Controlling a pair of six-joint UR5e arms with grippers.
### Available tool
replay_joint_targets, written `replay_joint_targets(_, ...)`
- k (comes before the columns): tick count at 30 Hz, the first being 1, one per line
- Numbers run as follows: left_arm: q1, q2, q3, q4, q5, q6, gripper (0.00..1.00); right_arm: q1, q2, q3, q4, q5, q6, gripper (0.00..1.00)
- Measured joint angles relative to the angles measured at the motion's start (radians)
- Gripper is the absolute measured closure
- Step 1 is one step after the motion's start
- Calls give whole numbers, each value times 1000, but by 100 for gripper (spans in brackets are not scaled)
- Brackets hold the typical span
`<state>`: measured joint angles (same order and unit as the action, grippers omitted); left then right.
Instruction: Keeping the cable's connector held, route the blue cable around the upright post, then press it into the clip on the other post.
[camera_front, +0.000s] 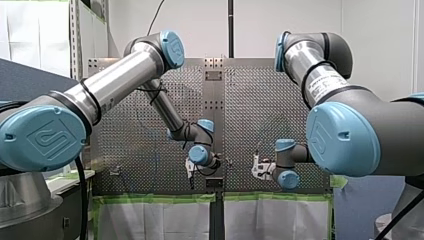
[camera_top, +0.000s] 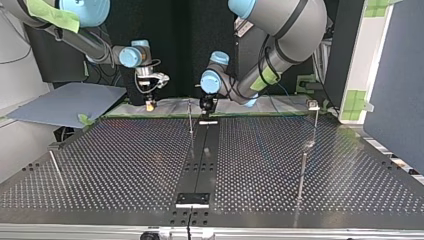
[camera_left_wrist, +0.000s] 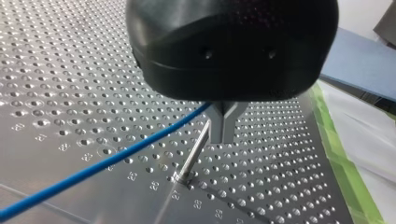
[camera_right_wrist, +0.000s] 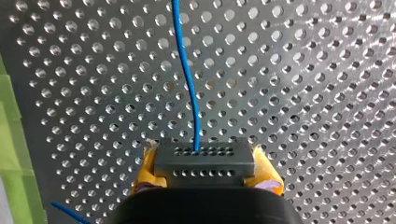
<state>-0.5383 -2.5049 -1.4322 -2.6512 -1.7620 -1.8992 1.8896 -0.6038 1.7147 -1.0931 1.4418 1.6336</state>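
- Holding the connector (camera_right_wrist: 204, 158) as now, keep the right hand (camera_right_wrist: 205, 173) clamped on its two side faces, yellow pads showing at either side of the dark, drilled block.
- Trace the blue cable (camera_right_wrist: 189, 88) from the block's front face, running ahead over the perforated table (camera_right_wrist: 303, 93).
- Read the left hand (camera_left_wrist: 224, 130) as drawn narrow, metal fingers apparently pinched on the cable further along, with the upright post (camera_left_wrist: 191, 156) just beside the fingertips.
- Treat the cable as light, thin and limp: expect sag between the two hands and no held shape once slack.
- Keep mild tension while wrapping; avoid a hard pull at the cable's root in the connector, likely the weakest spot.
- Treat the insulation as smooth; expect slip through metal fingers under load.
- Treat the connector as small and rigid; grip flat faces only.
- Locate the clip (camera_top: 313, 105) atop the other post (camera_top: 314, 127), at the top view's right, well apart from both hands.
- Take hold close beside the clip for pressing, a limp cable being unable to carry a push.
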Motion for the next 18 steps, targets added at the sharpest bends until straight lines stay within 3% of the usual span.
replay_joint_targets(12,8,-11,1,-3,54,-54,100,-2,0,-12,16,-16,-8,100)
replay_joint_targets(18,10,-66,30,-14,43,-26,100,-1,0,-14,15,-26,-11,100)
